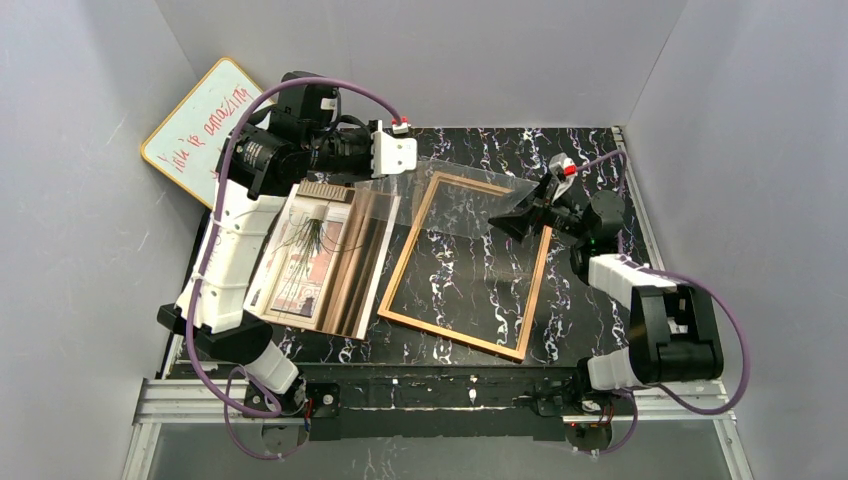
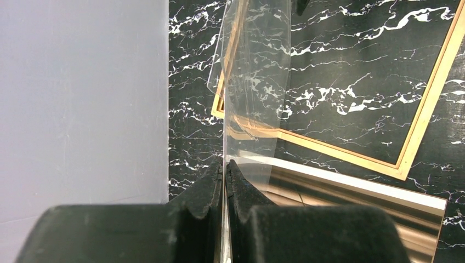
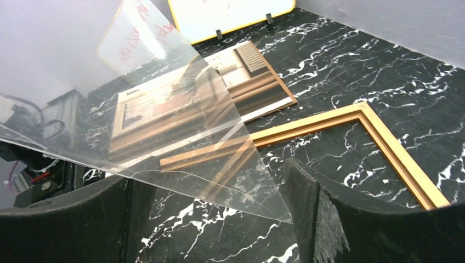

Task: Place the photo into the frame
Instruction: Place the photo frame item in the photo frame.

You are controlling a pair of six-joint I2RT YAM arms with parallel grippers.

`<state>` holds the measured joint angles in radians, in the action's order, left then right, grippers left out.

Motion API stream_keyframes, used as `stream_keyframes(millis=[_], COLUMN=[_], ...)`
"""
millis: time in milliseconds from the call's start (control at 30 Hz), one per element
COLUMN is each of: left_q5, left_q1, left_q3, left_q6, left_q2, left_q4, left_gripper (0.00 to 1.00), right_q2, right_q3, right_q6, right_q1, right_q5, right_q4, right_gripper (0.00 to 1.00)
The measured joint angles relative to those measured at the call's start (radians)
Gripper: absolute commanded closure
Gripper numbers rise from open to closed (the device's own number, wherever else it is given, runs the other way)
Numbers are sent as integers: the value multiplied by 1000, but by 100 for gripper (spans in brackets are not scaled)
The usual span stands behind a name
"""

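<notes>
Left wrist: left fingers (image 2: 204, 193) clenched on clear pane (image 2: 257, 82) edge; right fingers (image 3: 318, 213) released, spread wide

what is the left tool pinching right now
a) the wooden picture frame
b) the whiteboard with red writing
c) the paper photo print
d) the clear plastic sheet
d: in the left wrist view the left tool is closed on the edge of the clear thin plastic sheet, which is held up over the orange-brown wooden picture frame, while the rectangular paper photo print lies flat and ungripped.
</notes>
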<state>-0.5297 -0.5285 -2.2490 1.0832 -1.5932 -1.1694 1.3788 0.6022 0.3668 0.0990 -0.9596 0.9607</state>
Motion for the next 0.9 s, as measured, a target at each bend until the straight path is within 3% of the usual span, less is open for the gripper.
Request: stream_keyframes(millis=[67, 333, 367, 400, 433, 467, 500, 667, 900], left_q5=[3, 18, 24, 31, 42, 47, 50, 131, 299], left_q1=[-1, -2, -2, -2, -1, -1, -2, -4, 41], left_q3=[-3, -10, -10, -10, -9, -9, -9, 48, 66], left_q6=[-2, -69, -87, -102, -123, -145, -161, -302, -471], left_q2=[0, -3, -5, -6, -10, -16, -23, -36, -121], left_q4=[-3, 53, 74, 93, 118, 146, 180, 383, 540], left_gripper=[100, 100, 95, 82, 43, 14, 3, 2, 2], right_q2=[37, 74, 80, 84, 87, 88, 88, 88, 61], right_q3=[6, 45, 50, 54, 56, 57, 58, 112, 312], right_q6=[49, 167, 180, 193, 209, 228, 245, 397, 428], right_q1=[5, 41, 42, 46, 48, 48, 48, 53, 25], right_q5=[-21, -85, -90, -95, -99, -100, -100, -106, -76], right_q4=[73, 187, 195, 202, 211, 219, 218, 110, -459], right_gripper=[23, 85, 93, 99, 99, 99, 99, 99, 99])
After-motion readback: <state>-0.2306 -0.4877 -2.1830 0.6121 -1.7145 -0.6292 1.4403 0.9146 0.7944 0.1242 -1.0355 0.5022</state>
